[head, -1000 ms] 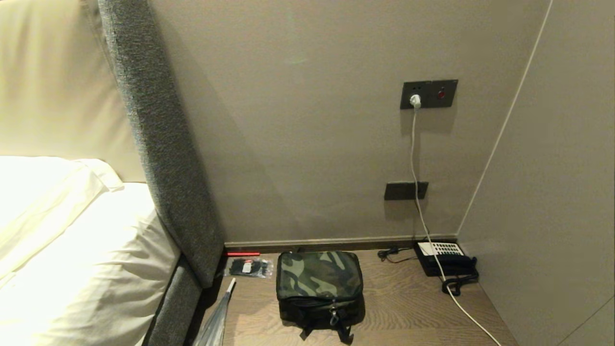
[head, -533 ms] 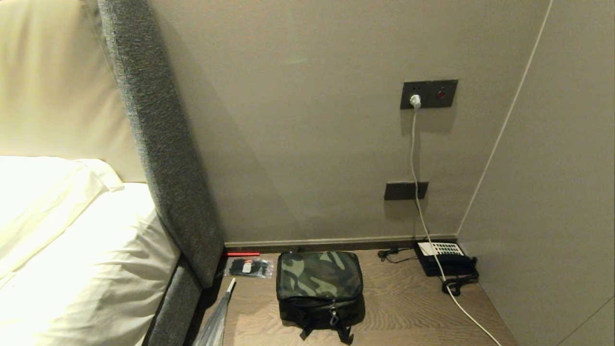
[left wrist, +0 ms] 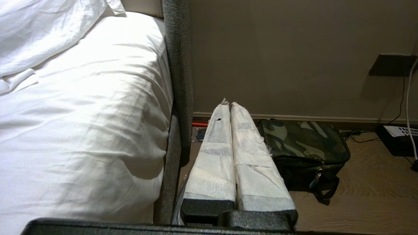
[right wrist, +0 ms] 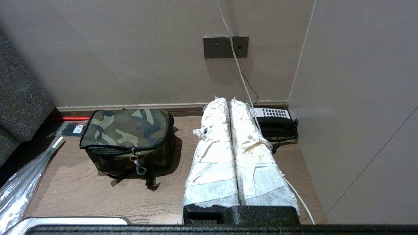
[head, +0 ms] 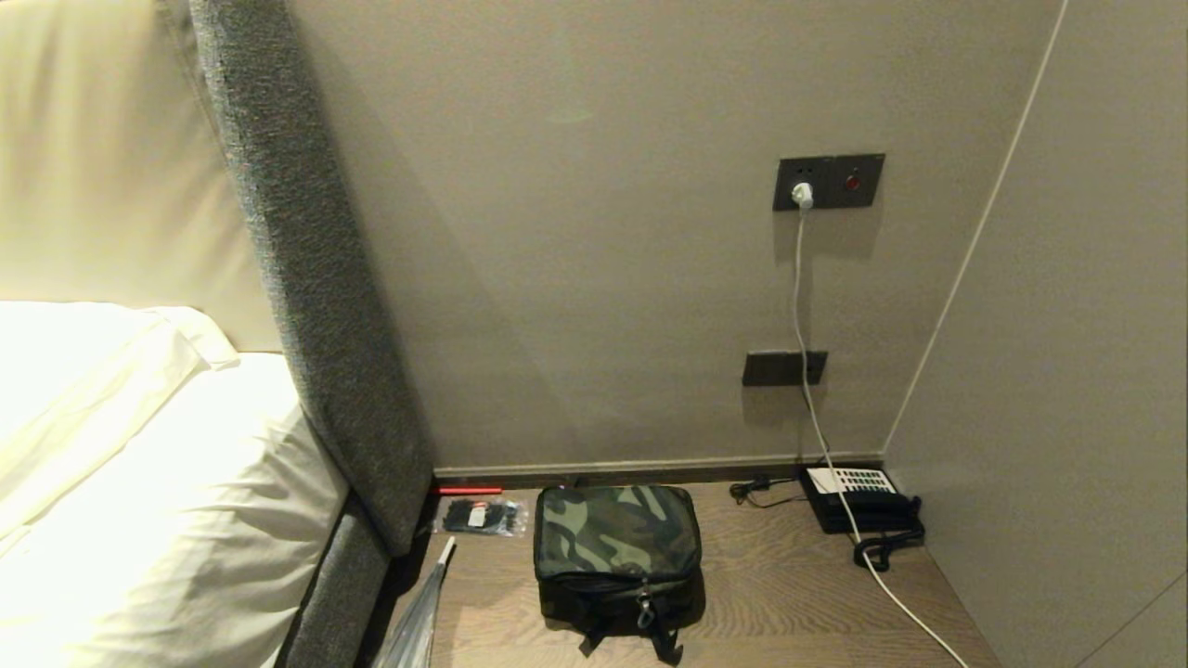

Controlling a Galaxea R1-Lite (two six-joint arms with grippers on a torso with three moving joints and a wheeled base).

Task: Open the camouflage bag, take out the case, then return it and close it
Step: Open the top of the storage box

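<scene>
L gripper point(left wrist: 230, 104): wrapped fingers pressed together, nothing held, parked off the bed point(left wrist: 81, 107) edge. R gripper point(right wrist: 228, 99): same, pads together, empty. Camouflage bag point(right wrist: 125, 129) zipped, on wood floor point(right wrist: 98, 192), ahead-left of R gripper, well apart; telephone point(right wrist: 277, 125) just past R tips. No change vs 1 s ago.

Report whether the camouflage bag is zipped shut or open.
Shut. The camouflage bag sits with its lid flat, and the zipper pull hangs at the front; no lining or contents show.
</scene>
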